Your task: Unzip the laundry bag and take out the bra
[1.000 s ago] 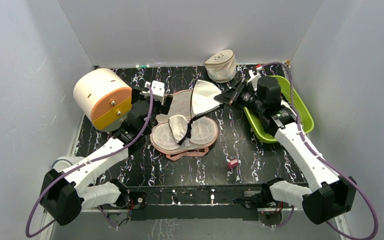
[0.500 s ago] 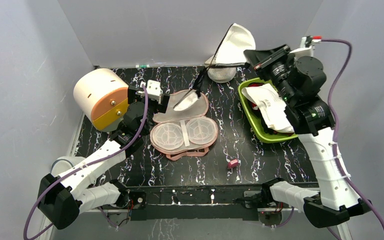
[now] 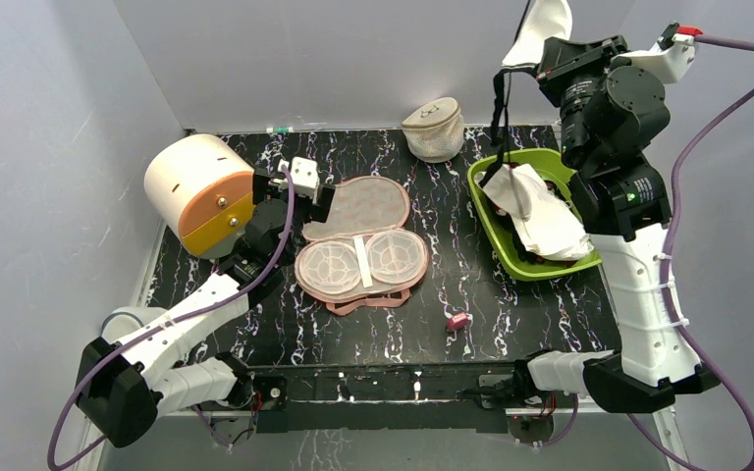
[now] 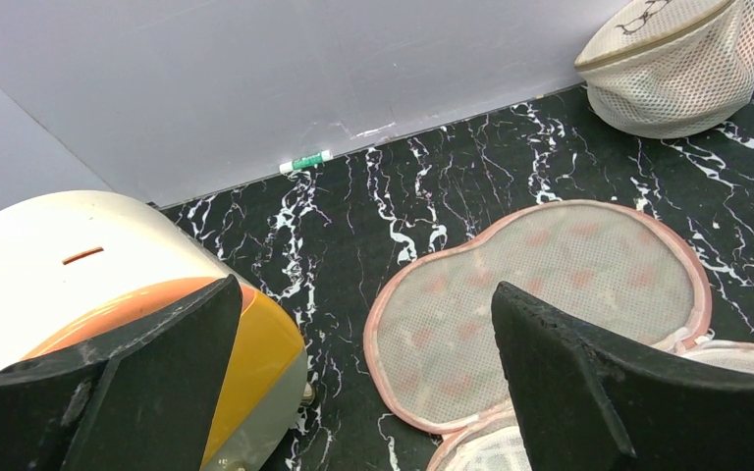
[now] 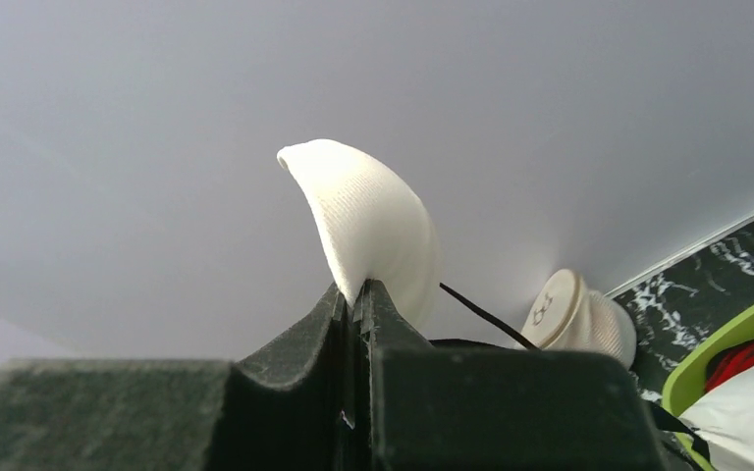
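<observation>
The laundry bag lies unzipped and spread open mid-table, peach lid folded back, its white mesh cups bare. In the left wrist view the lid lies just past my left gripper, which is open with nothing between its fingers, at the bag's left edge. My right gripper is raised high at the back right, shut on one white cup of the bra. A black strap hangs from it down into the green bin. The right wrist view shows the cup pinched at my fingertips.
A green bin holding white cloth stands at the right, under the raised bra. A beige domed mesh pouch sits by the back wall. A white and orange cylinder stands at the left. A small pink object lies near the front.
My right arm has lifted the bra out of the laundry bag, up and to the right over the green bin. The bag's cups are now bare. The left gripper has barely moved.
</observation>
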### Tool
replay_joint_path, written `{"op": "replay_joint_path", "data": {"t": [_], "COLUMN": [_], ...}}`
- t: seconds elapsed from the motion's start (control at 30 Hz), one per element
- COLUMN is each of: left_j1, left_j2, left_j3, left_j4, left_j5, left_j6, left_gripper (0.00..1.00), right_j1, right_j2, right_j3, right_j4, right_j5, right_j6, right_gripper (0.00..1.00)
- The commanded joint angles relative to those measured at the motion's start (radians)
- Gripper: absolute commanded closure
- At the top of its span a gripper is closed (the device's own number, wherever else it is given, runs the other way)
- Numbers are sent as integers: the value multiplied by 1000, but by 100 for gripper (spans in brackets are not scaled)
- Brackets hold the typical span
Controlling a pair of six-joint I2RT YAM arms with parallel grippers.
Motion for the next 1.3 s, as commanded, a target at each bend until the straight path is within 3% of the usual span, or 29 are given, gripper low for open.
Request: {"op": "replay_joint_path", "data": {"t": [0.0, 0.17, 0.4, 0.8, 1.03, 1.27], "left_j1": [-5, -5, -5, -5, -4, -5], "left_j2": [10, 25, 23, 23, 19, 18], "left_j3": [21, 25, 26, 33, 36, 44], "left_j4": [30, 24, 20, 11, 8, -5], "left_j5": [-15, -11, -11, -6, -5, 3], "left_j6": [-3, -7, -8, -14, -16, -27], "left_gripper": [2, 2, 1, 2, 2, 2], "right_j1": [-2, -4, -52, -282, -307, -307], "right_j2": [12, 67, 92, 129, 112, 17], "right_j3": [60, 112, 32, 22, -15, -188], "right_j4": [109, 165, 285, 256, 242, 204], "right_j5": [195, 306, 422, 351, 329, 310], "right_j6": [-134, -222, -321, -292, -289, -250], "right_gripper": [100, 100, 100, 100, 100, 100]}}
